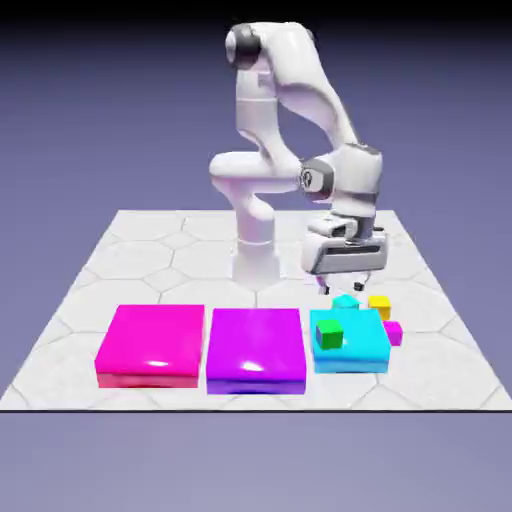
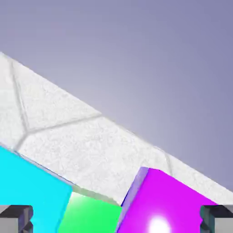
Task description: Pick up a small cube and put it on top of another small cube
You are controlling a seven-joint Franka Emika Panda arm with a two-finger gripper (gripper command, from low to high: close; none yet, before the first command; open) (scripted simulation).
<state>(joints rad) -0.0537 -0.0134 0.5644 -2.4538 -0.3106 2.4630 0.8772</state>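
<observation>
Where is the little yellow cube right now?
In the exterior view, the tiny yellow cube sits on the table toward the right, just behind the flat cyan block's far right corner, near the small magenta cube.

The pale grey-white desk [image 1: 130,250] has a matt, grainy, stone-like top scored with hexagonal seams. The flat square magenta block [image 1: 150,343] and the flat square purple block [image 1: 255,345] look like smooth glossy plastic, each with a bright highlight. The flat cyan block [image 1: 360,345] is smooth with less sheen. The tiny yellow cube [image 1: 380,304] looks smooth. The white robot arm [image 1: 300,80] has a smooth, satin plastic-looking shell; the claw [image 2: 116,218] tips are dull grey.
</observation>
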